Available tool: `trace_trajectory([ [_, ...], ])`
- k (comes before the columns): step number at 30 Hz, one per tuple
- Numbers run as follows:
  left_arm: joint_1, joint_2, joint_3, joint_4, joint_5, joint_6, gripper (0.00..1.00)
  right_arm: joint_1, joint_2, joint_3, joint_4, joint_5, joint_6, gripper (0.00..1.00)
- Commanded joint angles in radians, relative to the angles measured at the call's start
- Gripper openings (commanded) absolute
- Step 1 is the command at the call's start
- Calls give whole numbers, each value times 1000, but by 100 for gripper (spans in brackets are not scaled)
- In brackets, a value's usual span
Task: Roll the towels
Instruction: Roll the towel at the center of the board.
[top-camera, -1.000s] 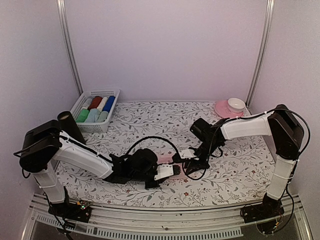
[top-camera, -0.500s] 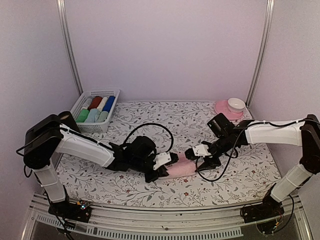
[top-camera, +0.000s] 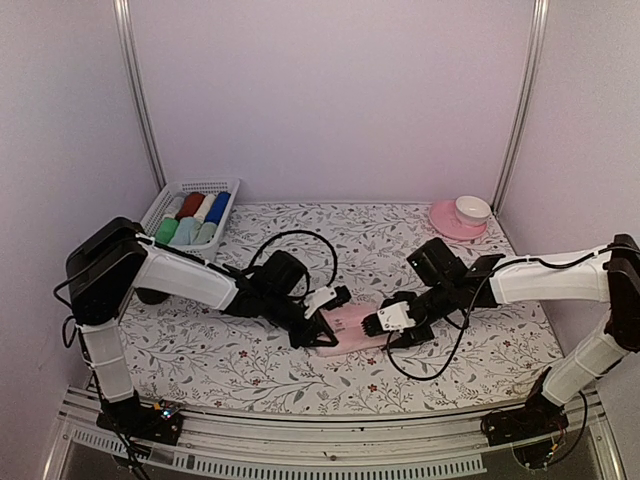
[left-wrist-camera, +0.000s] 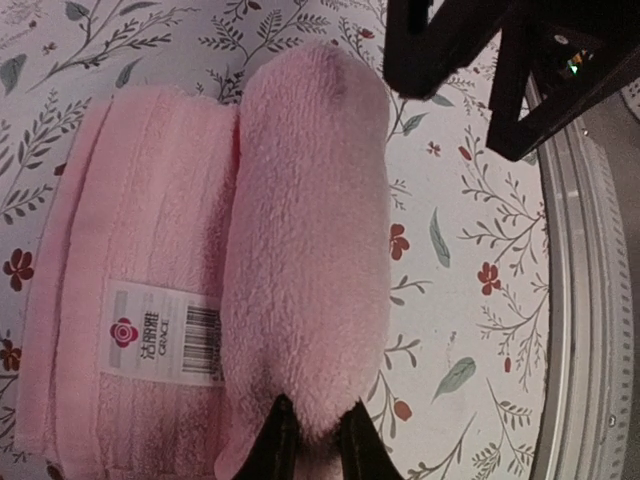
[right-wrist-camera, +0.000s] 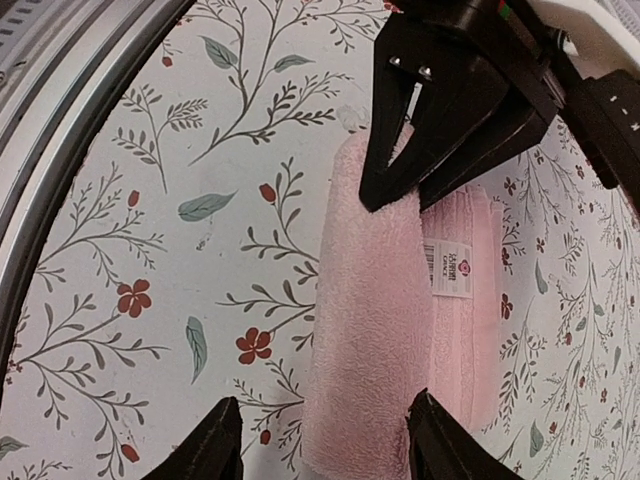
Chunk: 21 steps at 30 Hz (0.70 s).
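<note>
**A:** Where is the pink towel (top-camera: 346, 328)?

**B:** On the flower-printed table (top-camera: 230, 368), at the front middle. It lies crosswise between the two grippers, well apart from the white basket (top-camera: 190, 213) of rolled cloths at the back left.

**A:** What does it look like?

**B:** Pale pink, plain, fluffy terry, and only partly rolled. A thick, soft roll runs along the side nearer the table's front edge. Touching it on the far side is the flat folded part, with ribbed bands along it. A white label (left-wrist-camera: 160, 335) with a red flower mark and a barcode sits on the flat part, right against the roll.

**A:** And the left gripper (top-camera: 321, 333)?

**B:** It is at the towel's left end. Its jaws are pinched nearly together on the end of the roll, and the pile bulges around the dark fingertips (left-wrist-camera: 278, 450).

**A:** The right gripper (right-wrist-camera: 322, 405)?

**B:** At the opposite end, with its jaws parted wide and the roll's end lying between them. One finger stands clear of the cloth. The other is just beside the flat part, and I cannot tell whether it touches. It grips nothing.
</note>
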<state>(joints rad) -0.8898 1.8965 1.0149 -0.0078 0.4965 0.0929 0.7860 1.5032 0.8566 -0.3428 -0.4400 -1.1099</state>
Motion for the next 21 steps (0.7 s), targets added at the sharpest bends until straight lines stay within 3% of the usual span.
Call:
trace_trajectory([
  [1,39,60,-34,-113,38,-48,10,16,48,-13,62,70,25,56],
  [15,90,134,0,-127,97,-68,15,38,190,29,103,177,88,55],
  [21,91,84,2,-127,52,-50,33,40,270,68,101,218,128,39],
])
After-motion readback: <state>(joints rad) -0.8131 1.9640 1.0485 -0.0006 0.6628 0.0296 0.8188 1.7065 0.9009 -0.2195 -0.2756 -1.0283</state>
